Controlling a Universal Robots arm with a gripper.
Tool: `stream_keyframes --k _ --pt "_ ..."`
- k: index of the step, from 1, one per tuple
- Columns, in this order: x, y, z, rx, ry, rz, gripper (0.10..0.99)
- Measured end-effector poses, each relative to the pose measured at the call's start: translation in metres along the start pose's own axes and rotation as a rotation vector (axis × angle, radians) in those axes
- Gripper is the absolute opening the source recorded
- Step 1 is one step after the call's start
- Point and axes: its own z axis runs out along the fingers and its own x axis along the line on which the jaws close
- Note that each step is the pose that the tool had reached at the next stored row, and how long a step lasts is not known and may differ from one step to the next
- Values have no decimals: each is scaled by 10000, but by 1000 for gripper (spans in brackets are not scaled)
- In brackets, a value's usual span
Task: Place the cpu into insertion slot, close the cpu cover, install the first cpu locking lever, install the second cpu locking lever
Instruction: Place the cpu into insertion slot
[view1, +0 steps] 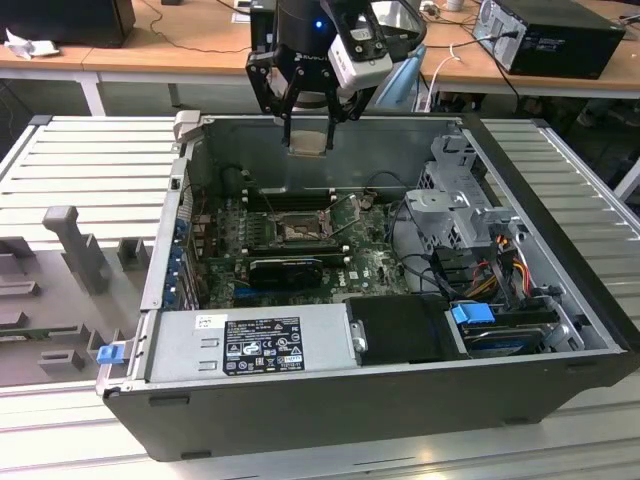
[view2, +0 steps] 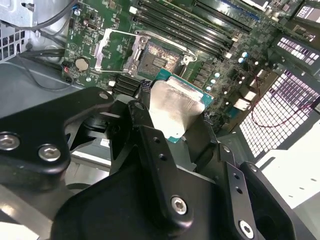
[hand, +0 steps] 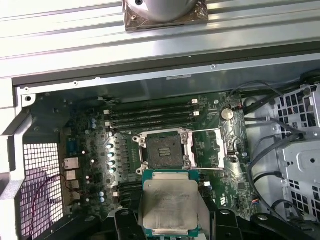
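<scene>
Hovering over the open dark metal computer case (view1: 330, 400), your black two-finger gripper (view1: 308, 138) is clamped on the cpu, a small flat square chip (hand: 170, 207), pinched by opposite edges with its grey metal face toward both wrist views. Treat it as light, stiff and fragile, so take it by the edges only, never the contact face. Well below sits the insertion slot, a dark-framed square socket (hand: 162, 150), uncovered. The thin grey metal cpu cover (hand: 207, 147) lies swung open just beside it.
</scene>
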Motion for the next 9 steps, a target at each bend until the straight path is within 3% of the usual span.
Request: stream_keyframes --k 9 --pt "0 0 0 -9 -43 474 529"
